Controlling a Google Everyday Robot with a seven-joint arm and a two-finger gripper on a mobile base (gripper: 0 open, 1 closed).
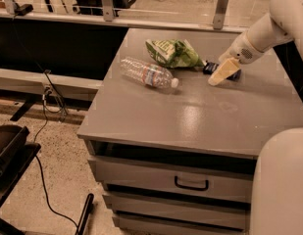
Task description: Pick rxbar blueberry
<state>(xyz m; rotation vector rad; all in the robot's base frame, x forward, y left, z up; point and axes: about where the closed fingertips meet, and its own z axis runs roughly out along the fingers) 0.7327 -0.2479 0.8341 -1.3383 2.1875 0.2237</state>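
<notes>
The rxbar blueberry [210,67] is a small flat dark navy wrapper lying on the grey cabinet top [190,116] at the back right, just right of the green-and-white snack bag [173,53]. Most of the bar is hidden behind my gripper [222,73], whose pale fingers come down over it from the upper right. A sliver of the bar also shows on the gripper's right side. A clear plastic water bottle [148,73] lies on its side to the left of the bar.
The cabinet has drawers with a dark handle [191,183] below the front edge. A railing with a glass panel [165,4] runs behind the cabinet. A white part of the robot [281,185] fills the lower right corner. Cables [45,102] and black equipment lie on the floor at the left.
</notes>
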